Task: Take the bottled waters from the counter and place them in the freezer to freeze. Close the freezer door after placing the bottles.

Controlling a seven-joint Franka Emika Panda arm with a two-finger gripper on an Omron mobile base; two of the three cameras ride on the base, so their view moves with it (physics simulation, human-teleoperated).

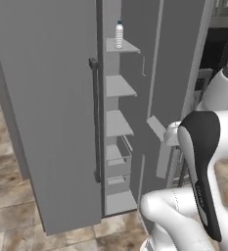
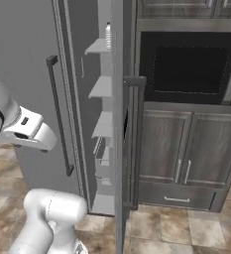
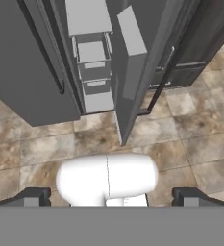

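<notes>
- Currently, at the left of the left base view, the tall plain matte-grey fridge door stands closed, its long dark-grey vertical bar handle along the inner edge near centre frame.
- Just right of that handle, the narrow grey freezer compartment shows its stacked grey shelves; one small clear ribbed water bottle with a teal cap stands upright on the top shelf, in the upper centre of the frame.
- I see one bottle shelved here and cannot tell where the second one is, so I judge the step in hand to be either fetching it or shutting the door.
- In the hand view, the two-finger gripper looks down at the brown tiled floor, its dark tips at the lower left and lower right, spread wide and holding nothing.
- If closing comes next, the arm would do well to get behind the door's outer face or handle and push in an arc, keeping the fingers clear of the closing gap.
- At the right of the right base view, the black built-in microwave and grey-brown wooden cabinets stay out of the swing.
</notes>
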